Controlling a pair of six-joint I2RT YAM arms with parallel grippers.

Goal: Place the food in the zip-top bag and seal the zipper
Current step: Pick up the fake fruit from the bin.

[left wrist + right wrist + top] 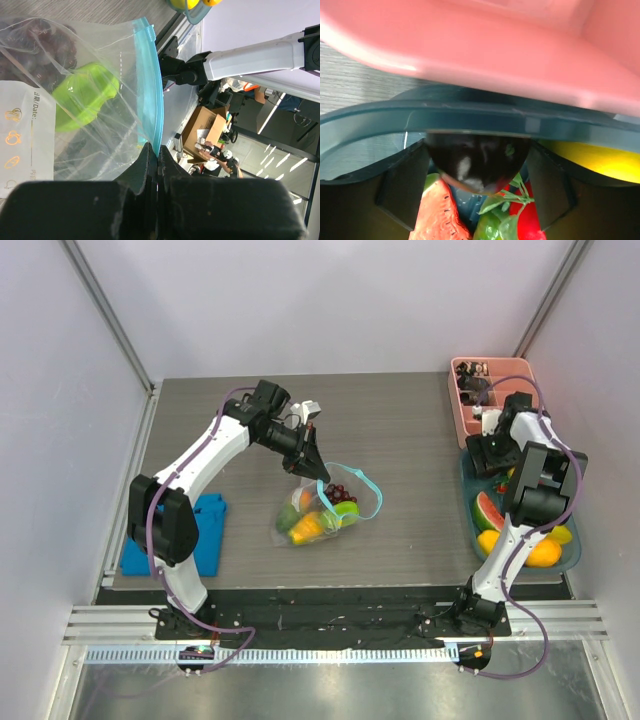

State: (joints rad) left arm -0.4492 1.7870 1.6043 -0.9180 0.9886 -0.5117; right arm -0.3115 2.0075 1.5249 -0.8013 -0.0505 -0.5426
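Note:
The clear zip-top bag (325, 508) lies mid-table with orange, green and yellow toy fruits and dark grapes (340, 492) inside. Its teal zipper (150, 90) stands open in a loop. My left gripper (308, 468) is shut on the zipper strip at the bag's far-left corner, and its fingertips (157, 150) pinch the teal edge. A green fruit (82, 97) shows through the plastic. My right gripper (493, 455) is down in the teal tray (467, 502), with a dark glossy round fruit (475, 160) between its open fingers. A watermelon slice (437, 215) lies just below it.
A pink tray (455, 400) of small items stands at the back right, touching the teal tray. The teal tray also holds a red fruit with green leaves (527, 220), yellow fruit (590, 160) and an orange one (543, 552). A blue cloth (205, 535) lies at the left edge.

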